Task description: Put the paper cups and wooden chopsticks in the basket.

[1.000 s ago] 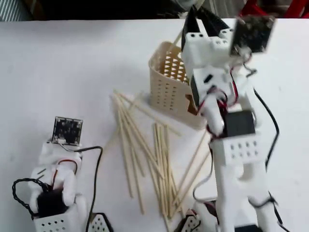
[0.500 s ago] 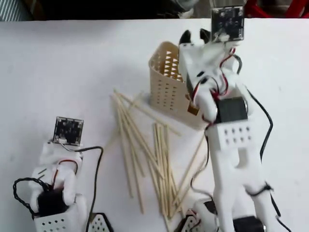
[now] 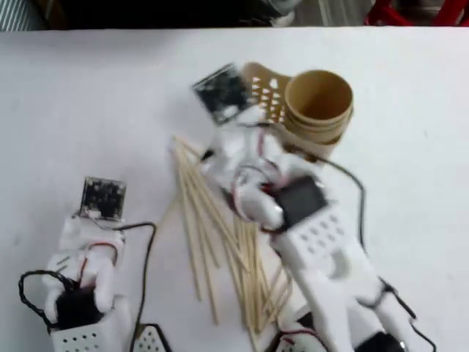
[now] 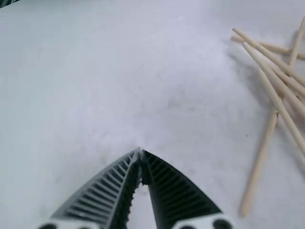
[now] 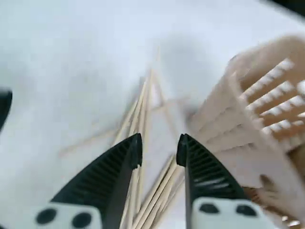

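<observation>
Paper cups (image 3: 319,103) sit in the basket (image 3: 258,79); we judge wooden chopsticks (image 3: 244,275) next: right end effector (image 5: 159,143), apart and empty, must pinch one.

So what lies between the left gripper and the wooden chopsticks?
Only bare table between the left gripper and the chopsticks, seen in the left wrist view.

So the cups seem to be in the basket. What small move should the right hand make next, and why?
Probably lower the right hand straight down onto the wooden chopsticks and close on a few. It is open and hangs over the pile, which lies loose on the table beside the basket, while the paper cups sit inside it.
</observation>
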Available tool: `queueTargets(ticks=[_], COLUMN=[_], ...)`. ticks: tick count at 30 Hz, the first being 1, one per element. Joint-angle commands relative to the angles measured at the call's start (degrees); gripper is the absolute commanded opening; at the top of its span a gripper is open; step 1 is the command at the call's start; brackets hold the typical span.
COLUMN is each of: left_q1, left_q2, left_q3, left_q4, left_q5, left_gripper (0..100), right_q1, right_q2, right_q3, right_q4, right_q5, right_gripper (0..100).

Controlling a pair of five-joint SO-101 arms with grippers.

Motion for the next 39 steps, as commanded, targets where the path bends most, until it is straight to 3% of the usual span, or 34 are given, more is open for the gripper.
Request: queueTargets(ticks=[1, 11, 21, 25, 30, 39], left_q1=[-0.5, -0.5, -0.5, -0.5, -0.5, -0.5], left_q2=[-0.7, -0.7, -0.7, -0.7, -0.7, -0.7], left_q3=[-0.4, -0.4, -0.3, -0.3, -0.3, -0.2], left_q4=[-1.4, -1.4, -1.4, -1.4, -1.4, -1.4], left_q5=[-0.4, -0.5, -0.5, -0.5, -0.5, -0.5], left_gripper=[2, 2, 2, 2, 2, 2], right_q1=[-2.9, -2.8, -2.2, -0.1, 1.1, 1.8], right_q2=[7.3, 31.9, 44.0, 46.7, 47.3, 43.3], right_q3=[0.4, -0.1, -6.8, -8.5, -8.7, -8.2], right_q4=[0.4, -12.1, -12.6, -12.5, -12.8, -11.0], right_q5=[0.2, 0.6, 0.7, 0.7, 3.3, 5.5], right_gripper=[13.3, 13.3, 13.1, 12.8, 1.3, 1.7])
